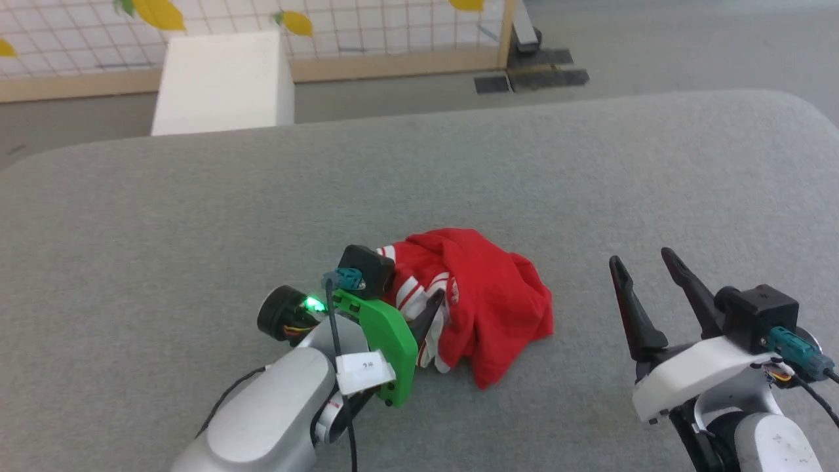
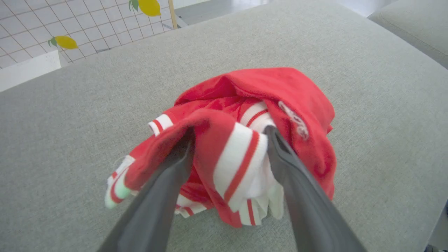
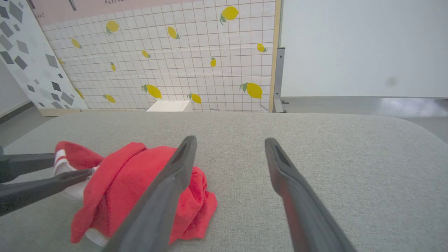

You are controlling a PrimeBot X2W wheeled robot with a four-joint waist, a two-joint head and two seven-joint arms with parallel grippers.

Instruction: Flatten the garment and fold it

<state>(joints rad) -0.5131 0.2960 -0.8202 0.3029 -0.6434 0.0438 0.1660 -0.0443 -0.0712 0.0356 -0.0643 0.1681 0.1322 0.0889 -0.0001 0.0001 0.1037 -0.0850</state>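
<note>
Crumpled red garment (image 1: 488, 308) heaped mid-way across grey cushion (image 1: 196, 216), with white striped sleeve trim bunched between unclenched, wide-spread fingers of left gripper (image 2: 230, 130); right gripper (image 1: 640, 255) likewise agape, well apart.

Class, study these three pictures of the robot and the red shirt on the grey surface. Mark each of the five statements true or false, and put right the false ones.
1. The red T-shirt with white, red-striped sleeves lies spread flat. False: it sits crumpled in a heap.
2. The right gripper stands open with nothing between its fingers. True.
3. The left gripper is open, with striped sleeve cloth between its fingers. True.
4. The T-shirt rests on a wooden table. False: it rests on a grey fabric-covered surface.
5. The right gripper touches the T-shirt. False: it stands apart, to the shirt's right.
</note>
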